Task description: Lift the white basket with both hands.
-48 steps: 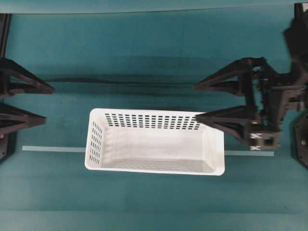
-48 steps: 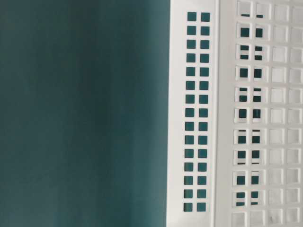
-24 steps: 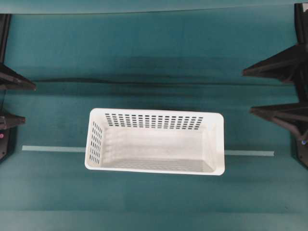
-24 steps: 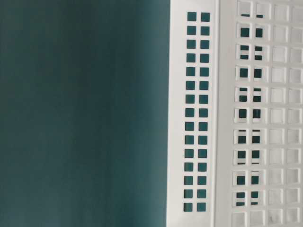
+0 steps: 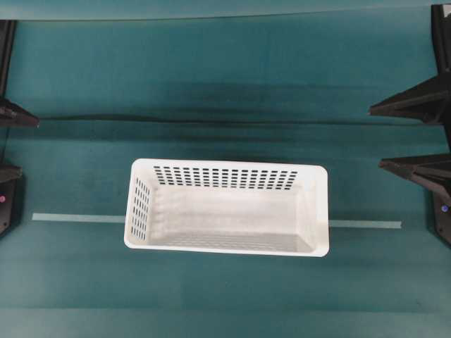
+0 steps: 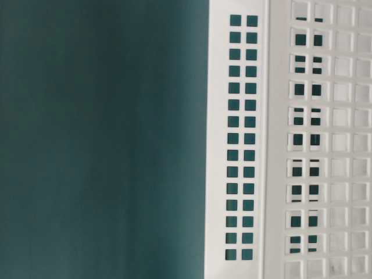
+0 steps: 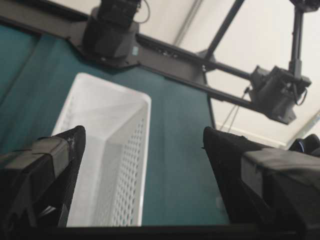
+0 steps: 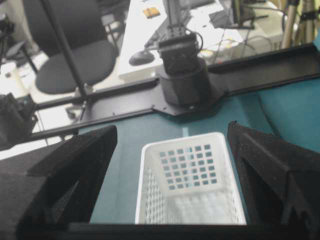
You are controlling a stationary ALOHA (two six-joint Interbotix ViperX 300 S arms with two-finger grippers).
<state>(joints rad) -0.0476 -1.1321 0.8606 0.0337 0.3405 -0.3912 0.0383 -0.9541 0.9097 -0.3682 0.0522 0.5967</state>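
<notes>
Sits at table centre, slightly toward 6 o'clock in the overhead view: basket (image 5: 227,206), white plastic, rectangular, long axis running 9 to 3 o'clock. Shows a rolled rim, a solid pale floor and rows of small rectangular slots in the walls, plainest along the 12 o'clock wall and the 9 o'clock end. Holds nothing. Fills the right part of the table-level view with columns of square holes, teal showing through some of them.

Rests on table (image 5: 225,77), a teal mat with a pale tape strip (image 5: 77,217) running out from under the basket toward 9 and 3 o'clock. Carries a dark line (image 5: 162,118) across the mat at 12 o'clock of the basket.

Stands spread wide at the 9 o'clock edge, only fingertips in the overhead view: left gripper (image 5: 8,144), gripping nothing, well apart from the basket. Stands equally wide at 3 o'clock: right gripper (image 5: 412,137), likewise empty and well apart.

Beyond the table in the right wrist view: black chair (image 8: 75,55), a cluttered white desk (image 8: 190,20).
</notes>
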